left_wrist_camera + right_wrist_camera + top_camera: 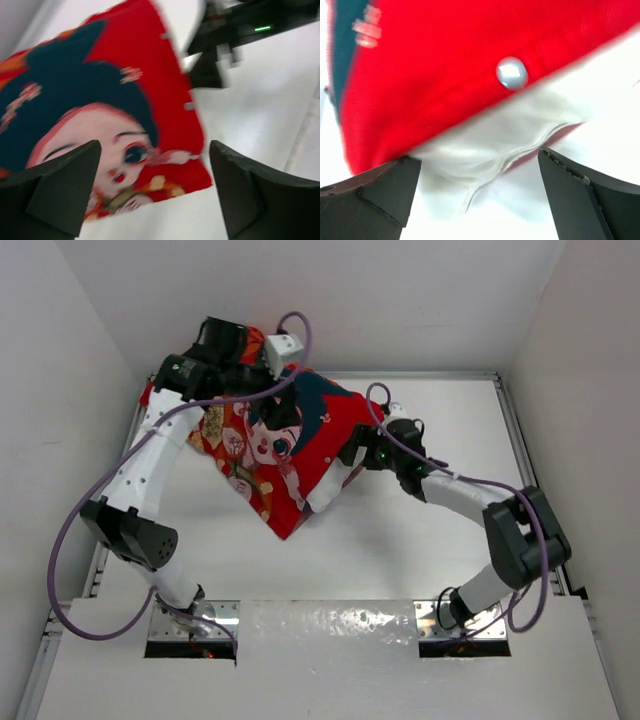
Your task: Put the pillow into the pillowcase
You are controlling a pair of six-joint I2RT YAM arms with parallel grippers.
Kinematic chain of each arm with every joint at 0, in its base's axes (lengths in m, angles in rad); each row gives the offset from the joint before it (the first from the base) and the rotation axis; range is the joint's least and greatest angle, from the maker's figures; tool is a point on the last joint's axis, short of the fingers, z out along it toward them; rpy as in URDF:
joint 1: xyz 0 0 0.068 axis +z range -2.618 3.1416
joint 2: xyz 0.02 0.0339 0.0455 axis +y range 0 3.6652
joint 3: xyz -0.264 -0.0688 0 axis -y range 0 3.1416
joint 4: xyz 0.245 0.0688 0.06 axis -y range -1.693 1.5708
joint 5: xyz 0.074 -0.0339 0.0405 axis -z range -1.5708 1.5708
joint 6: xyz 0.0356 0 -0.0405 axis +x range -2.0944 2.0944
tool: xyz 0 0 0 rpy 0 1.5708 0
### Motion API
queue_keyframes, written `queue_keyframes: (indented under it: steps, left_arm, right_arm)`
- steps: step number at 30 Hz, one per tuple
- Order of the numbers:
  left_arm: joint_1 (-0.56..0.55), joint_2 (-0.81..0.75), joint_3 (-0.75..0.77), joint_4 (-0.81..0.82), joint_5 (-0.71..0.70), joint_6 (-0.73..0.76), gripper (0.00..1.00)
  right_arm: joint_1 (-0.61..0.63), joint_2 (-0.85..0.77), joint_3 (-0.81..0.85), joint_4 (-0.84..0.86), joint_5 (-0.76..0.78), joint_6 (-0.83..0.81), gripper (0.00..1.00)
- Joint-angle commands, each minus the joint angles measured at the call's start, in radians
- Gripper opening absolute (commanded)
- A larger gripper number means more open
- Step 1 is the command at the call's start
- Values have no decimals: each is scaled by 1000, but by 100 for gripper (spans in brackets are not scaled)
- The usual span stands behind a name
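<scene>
White table (400,550) carries the red pillowcase (290,440), bulging full; a corner of the pillow (485,145) pokes from its buttoned mouth. Left end effector (154,150) and right end effector (476,157) spread wide, empty, so insertion looks nearly finished.

My bench was a white table (400,540), boxed by white walls (400,300). Metal rail (512,430) ran down right edge; shiny plate (330,625) sat bottom centre.
</scene>
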Motion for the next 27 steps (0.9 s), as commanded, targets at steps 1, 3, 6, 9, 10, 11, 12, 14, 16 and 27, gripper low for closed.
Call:
queue_keyframes:
  steps: [1, 3, 6, 9, 10, 11, 12, 14, 16, 27]
  left_arm:
    - [48, -86, -27, 83, -162, -63, 84]
    - [19, -111, -145, 75, -222, -14, 61]
    - [-108, -158, -378, 83, -426, 21, 22]
    - [-178, -194, -580, 103, -409, -1, 41]
    - [-185, -206, -624, 142, -403, -36, 66]
    - [-190, -211, -662, 165, -412, -61, 72]
    - [-190, -214, -725, 222, -428, -86, 75]
    - [-190, -211, -779, 282, -500, -148, 81]
    - [-192, -192, -798, 354, -532, -182, 83]
    - [-253, -125, -1055, 498, -538, -146, 83]
  right_arm:
    - [0, -149, 160, -542, -39, -357, 85]
    - [-10, -190, 182, -612, -60, -398, 51]
    - [-78, -232, 225, -703, -37, -348, 0]
    - [-205, -244, 197, -632, -126, -242, 2]
    - [-245, -241, 165, -555, -193, -178, 10]
    - [-248, -238, 148, -511, -226, -154, 21]
    - [-245, -224, 136, -476, -260, -142, 42]
    - [-225, -204, 92, -381, -338, -82, 63]
    - [-181, -184, 65, -330, -320, -74, 76]
    - [-347, -115, 208, -396, -145, -120, 26]
